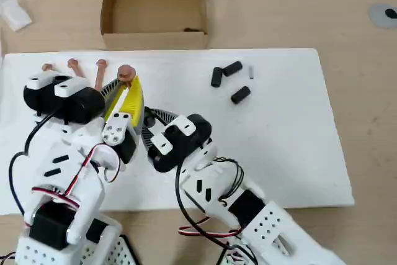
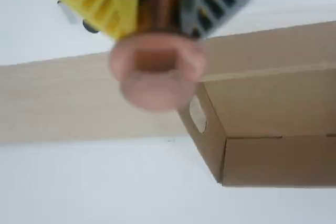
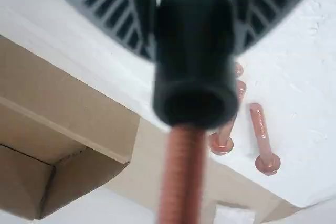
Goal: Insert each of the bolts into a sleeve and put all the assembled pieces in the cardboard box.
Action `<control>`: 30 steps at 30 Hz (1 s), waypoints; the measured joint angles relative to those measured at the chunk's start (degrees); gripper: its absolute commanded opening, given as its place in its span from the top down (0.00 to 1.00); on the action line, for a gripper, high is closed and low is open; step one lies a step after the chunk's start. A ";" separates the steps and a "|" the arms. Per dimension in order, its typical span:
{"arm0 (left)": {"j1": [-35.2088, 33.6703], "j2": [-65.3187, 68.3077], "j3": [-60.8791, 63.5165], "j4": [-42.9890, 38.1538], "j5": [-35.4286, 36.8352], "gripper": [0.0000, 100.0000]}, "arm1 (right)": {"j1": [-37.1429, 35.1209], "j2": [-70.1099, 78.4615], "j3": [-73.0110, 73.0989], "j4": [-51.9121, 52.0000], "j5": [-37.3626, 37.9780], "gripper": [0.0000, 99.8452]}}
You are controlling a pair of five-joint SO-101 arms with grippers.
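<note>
My left gripper (image 1: 128, 88), with one yellow finger, is shut on a copper bolt (image 1: 126, 74) over the white mat's left part. The bolt's head (image 2: 156, 72) faces the left wrist camera. My right gripper (image 1: 149, 121) sits just beside it, shut on a black sleeve (image 3: 194, 56). The bolt's threaded shaft (image 3: 181, 174) meets the sleeve's open mouth. Three loose bolts (image 1: 73, 65) lie on the mat's far left corner. Three more black sleeves (image 1: 231, 79) lie near the mat's far middle. The cardboard box (image 1: 154, 32) stands open beyond the mat.
The white mat (image 1: 279, 147) covers the wooden table. A small grey pin (image 1: 251, 72) lies by the sleeves. A white object (image 1: 13, 13) sits at the far left and a grey disc (image 1: 383, 15) at the far right.
</note>
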 measured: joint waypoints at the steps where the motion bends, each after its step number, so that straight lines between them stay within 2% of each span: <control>1: 0.00 0.00 0.00 0.00 0.00 0.99 | 0.00 0.00 0.00 0.00 0.00 0.99; 7: 0.00 0.00 0.00 0.53 0.44 0.99 | -0.09 0.00 0.09 0.00 0.00 0.99; 19: 1.32 -0.26 -4.84 9.49 2.64 0.99 | 0.00 0.09 0.09 0.09 0.09 0.99; 30: 2.81 0.18 -6.42 9.67 2.64 0.99 | -0.18 0.00 0.09 0.00 0.00 0.99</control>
